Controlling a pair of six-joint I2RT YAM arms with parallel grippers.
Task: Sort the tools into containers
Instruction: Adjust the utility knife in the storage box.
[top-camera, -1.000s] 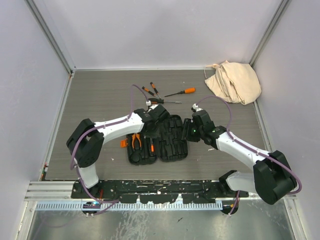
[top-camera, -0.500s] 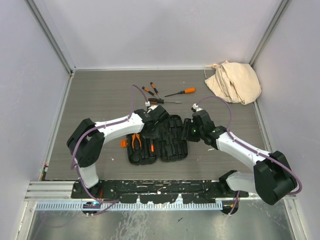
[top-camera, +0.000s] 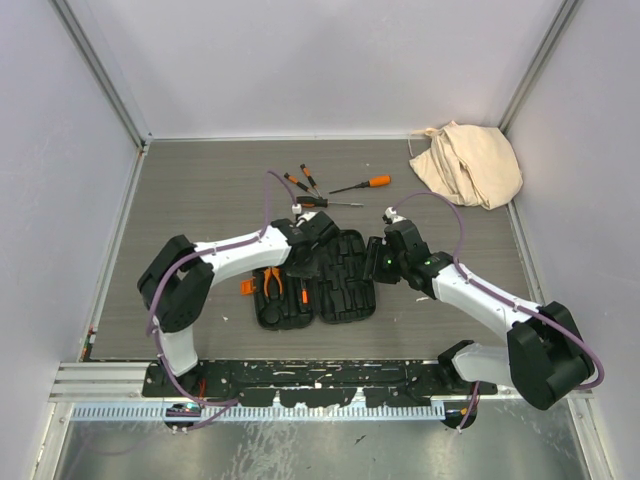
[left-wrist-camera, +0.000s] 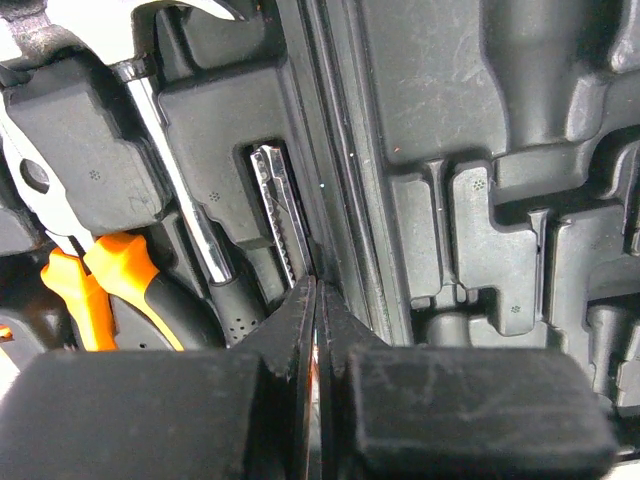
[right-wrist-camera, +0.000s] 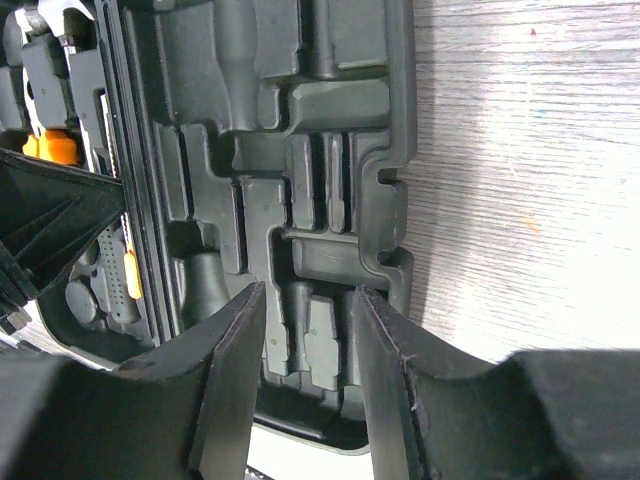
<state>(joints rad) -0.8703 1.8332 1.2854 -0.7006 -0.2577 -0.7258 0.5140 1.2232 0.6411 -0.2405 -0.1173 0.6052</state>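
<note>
The black tool case (top-camera: 345, 285) lies open in mid-table, moulded slots up. Its left half holds orange-handled pliers (top-camera: 272, 283) and a small orange-marked tool (top-camera: 303, 297). My left gripper (top-camera: 322, 240) is shut and is down at a small serrated blade beside the case's hinge line. In the left wrist view its tips (left-wrist-camera: 318, 285) sit on the serrated blade, between the hinge and the pliers (left-wrist-camera: 90, 280). My right gripper (top-camera: 378, 260) is open and empty over the right half's outer edge, jaws (right-wrist-camera: 308, 292) astride empty slots of the case (right-wrist-camera: 330, 110). Several loose screwdrivers (top-camera: 362, 184) lie beyond the case.
A beige cloth bag (top-camera: 468, 162) lies crumpled in the far right corner. White walls close the table on three sides. Bare wood-grain table (right-wrist-camera: 520, 150) shows right of the case.
The left arm's elbow has shifted slightly to the right. Both grippers stay where they were over the case.
</note>
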